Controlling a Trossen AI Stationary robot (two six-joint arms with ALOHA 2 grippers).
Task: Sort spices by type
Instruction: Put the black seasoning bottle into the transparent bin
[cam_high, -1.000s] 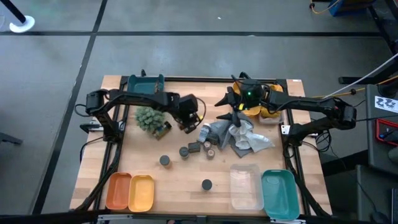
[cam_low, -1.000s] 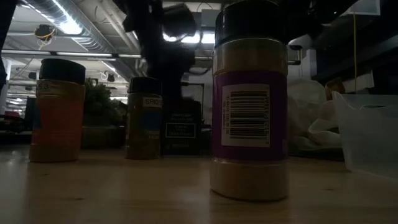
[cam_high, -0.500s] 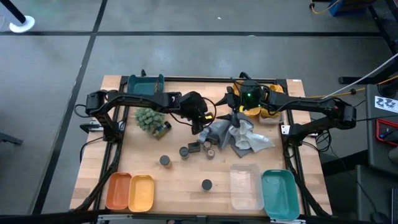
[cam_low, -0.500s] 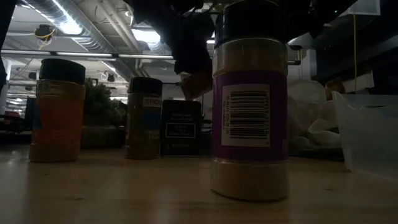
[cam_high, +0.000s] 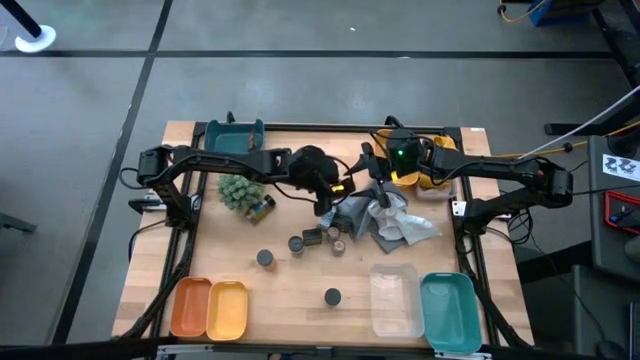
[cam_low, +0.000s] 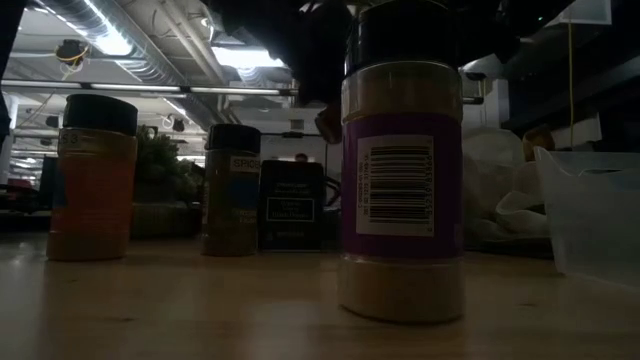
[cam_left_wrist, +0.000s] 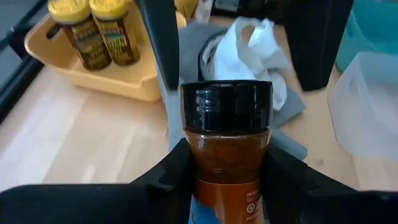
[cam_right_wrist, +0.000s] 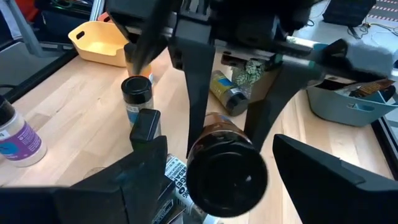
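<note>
Evidently the left gripper (cam_left_wrist: 227, 180), clenched on a black-lidded brown spice jar (cam_left_wrist: 226, 146), meets the right gripper (cam_right_wrist: 217, 155), splayed apart around its lid; advisable: right closes before left releases.

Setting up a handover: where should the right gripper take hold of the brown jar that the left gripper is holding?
Grip the black lid, coming head-on at the jar's top end. The left gripper clamps the brown jar by its body from both sides, so only the lid sticks out free, and it points toward the open right gripper. Probably close across the lid's round sides.
</note>
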